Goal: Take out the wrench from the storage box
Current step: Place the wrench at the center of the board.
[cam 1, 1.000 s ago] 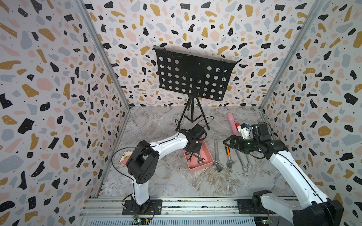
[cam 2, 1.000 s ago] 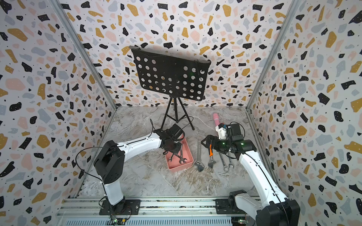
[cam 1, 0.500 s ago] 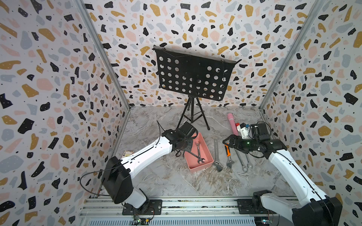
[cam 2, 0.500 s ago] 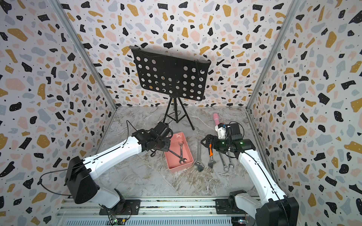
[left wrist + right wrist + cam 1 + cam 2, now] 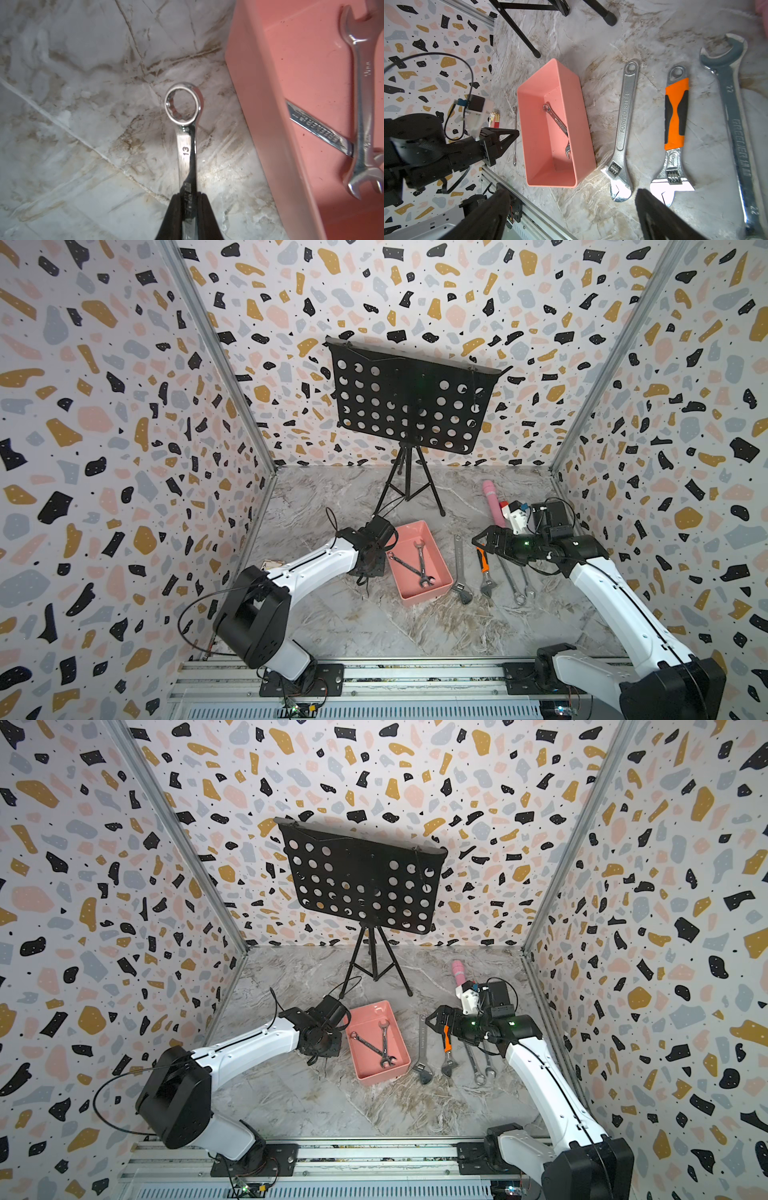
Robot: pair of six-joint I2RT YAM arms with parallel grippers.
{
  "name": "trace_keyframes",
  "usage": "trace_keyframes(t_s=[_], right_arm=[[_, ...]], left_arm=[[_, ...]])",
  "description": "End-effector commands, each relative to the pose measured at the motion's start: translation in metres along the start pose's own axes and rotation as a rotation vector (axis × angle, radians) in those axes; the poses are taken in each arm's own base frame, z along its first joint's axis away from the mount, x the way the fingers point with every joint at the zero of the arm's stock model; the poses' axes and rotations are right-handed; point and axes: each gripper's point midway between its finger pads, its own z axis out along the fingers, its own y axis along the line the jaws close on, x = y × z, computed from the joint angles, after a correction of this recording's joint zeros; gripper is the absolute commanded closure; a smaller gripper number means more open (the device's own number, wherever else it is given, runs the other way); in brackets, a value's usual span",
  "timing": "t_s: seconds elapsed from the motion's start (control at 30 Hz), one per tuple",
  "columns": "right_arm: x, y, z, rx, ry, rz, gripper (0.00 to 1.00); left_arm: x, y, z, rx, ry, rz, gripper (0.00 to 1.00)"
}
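Left wrist view: your left gripper point(image 5: 188, 196), clamped on the slim chrome wrench point(image 5: 185, 149), has left the salmon-pink plastic storage box point(image 5: 259, 104); set it down.

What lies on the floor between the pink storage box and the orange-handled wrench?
A silver adjustable wrench lies alone between the storage box and the orange-handled wrench; the right wrist view shows this best.

Shiny metal wrench point(image 5: 185, 153) — smooth pink plastic storage box point(image 5: 259, 104).
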Motion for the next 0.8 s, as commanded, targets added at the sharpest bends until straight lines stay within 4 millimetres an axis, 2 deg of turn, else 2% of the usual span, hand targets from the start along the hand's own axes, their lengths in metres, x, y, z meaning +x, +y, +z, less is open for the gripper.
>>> trace_keyframes(t_s=[0.0, 0.43, 0.6, 0.77], right_arm=[[-0.004, 0.006, -0.005, -0.014, -0.013, -0.018, 0.00], [-0.004, 0.003, 0.000, -0.008, 0.000, -0.012, 0.00], [-0.004, 0.003, 0.002, -0.009, 0.003, -0.010, 0.00], [-0.005, 0.003, 0.002, -0.011, 0.003, -0.010, 0.00]], left_arm=[[-0.008, -0.006, 0.013, 0.036, -0.013, -0.016, 1.00], [0.005, 0.002, 0.055, 0.003, 0.078, -0.011, 1.00], [0.010, 0.005, 0.060, -0.004, 0.096, -0.008, 1.00], [0.010, 0.007, 0.058, -0.003, 0.094, -0.003, 0.90]])
